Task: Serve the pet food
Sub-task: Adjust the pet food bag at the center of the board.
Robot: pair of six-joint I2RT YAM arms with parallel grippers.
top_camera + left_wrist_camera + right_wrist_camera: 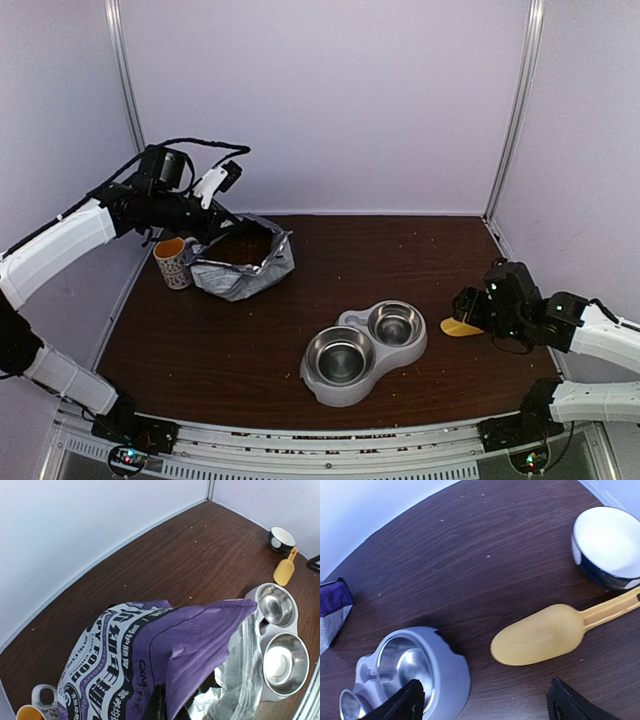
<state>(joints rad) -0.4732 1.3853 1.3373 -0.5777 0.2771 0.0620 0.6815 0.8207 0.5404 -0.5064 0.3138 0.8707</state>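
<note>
Your left gripper [208,235] is clenched on the rim of the bag [245,275]. The pet food [240,246] lies inside the bag's open mouth, at the back left of the table [200,340]. Your right gripper [486,682] hangs released over the yellow scoop [540,635] (nothing between its fingers [410,702]). I think the flat scoop may slide away, or knock the small bowl [607,540], if you come down off-centre. A slipping left grip would spill the bag. That bowl shows only in the wrist views, and the food only in the top view.
</note>
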